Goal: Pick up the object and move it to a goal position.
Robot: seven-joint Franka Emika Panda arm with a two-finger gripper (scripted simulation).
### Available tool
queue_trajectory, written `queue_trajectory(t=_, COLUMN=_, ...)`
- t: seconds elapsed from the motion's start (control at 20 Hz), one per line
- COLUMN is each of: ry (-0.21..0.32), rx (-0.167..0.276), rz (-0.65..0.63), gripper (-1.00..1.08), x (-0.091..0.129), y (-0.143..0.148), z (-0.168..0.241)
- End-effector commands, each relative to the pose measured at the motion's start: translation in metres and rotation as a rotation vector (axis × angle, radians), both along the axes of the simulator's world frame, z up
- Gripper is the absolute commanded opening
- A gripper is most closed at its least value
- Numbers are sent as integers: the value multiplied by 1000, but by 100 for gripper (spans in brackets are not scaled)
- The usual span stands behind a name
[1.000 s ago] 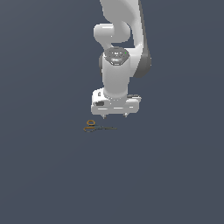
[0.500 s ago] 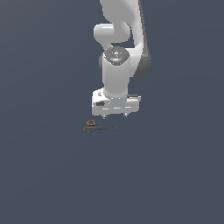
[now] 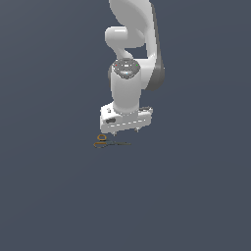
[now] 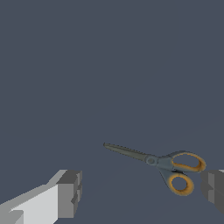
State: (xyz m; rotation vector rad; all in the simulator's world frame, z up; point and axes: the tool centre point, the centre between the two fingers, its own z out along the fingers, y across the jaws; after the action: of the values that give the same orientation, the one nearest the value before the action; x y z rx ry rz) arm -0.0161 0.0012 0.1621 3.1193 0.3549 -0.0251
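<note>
The dark grey counter (image 3: 196,196) stretched flat all around me. My white arm (image 3: 128,88) reached down over it, wrist pointing at the surface. My pincer (image 3: 126,132) hung just above the counter with its fingers (image 4: 69,194) spread wide, gripping nothing. The scissors (image 3: 109,142) lay flat on the counter just beneath the pincer, toward the exterior view's left, orange handles (image 4: 186,170) near one finger, blades closed.
</note>
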Motion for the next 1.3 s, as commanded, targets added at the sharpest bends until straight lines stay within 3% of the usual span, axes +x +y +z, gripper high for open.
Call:
queue_trajectory(t=0.0, ry=1, rx=-2, rz=51, gripper=100, x=-1, y=-5, z=-6)
queue_trajectory(t=1.25, ry=2, rx=-3, rz=692, gripper=100, x=-15, y=-54, z=-73)
